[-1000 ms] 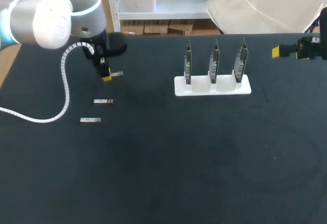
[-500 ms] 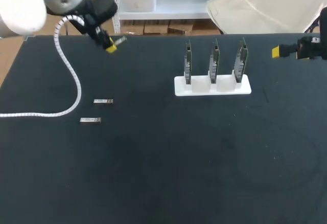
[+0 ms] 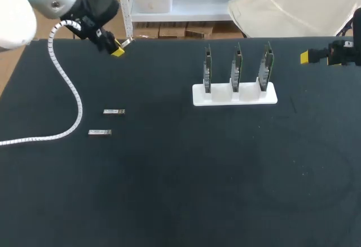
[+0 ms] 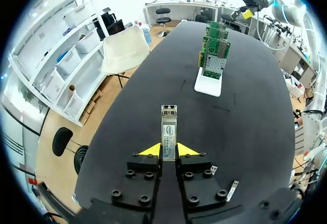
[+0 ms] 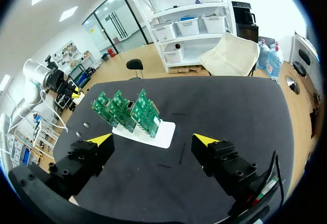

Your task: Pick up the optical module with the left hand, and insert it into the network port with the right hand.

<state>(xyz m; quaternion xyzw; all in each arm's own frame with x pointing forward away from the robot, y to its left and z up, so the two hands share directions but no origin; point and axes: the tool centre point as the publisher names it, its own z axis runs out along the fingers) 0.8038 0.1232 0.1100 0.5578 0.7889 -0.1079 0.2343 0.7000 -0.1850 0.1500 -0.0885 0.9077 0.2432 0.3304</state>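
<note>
Optical modules (image 3: 114, 111) — three; boards (image 3: 237, 66) — seemingly three.

The table (image 3: 180, 190) is matte black. The optical module (image 4: 168, 132) is silver metal with a white label bearing dark print. The left gripper (image 4: 168, 151) is black with bright yellow tips, as is the right gripper (image 5: 153, 139). 3 circuit boards (image 3: 237, 66) are green, their stand (image 3: 235, 96) white. 2 spare modules (image 3: 114, 111) are silver. The ribbed cable (image 3: 80, 111) is white.
</note>
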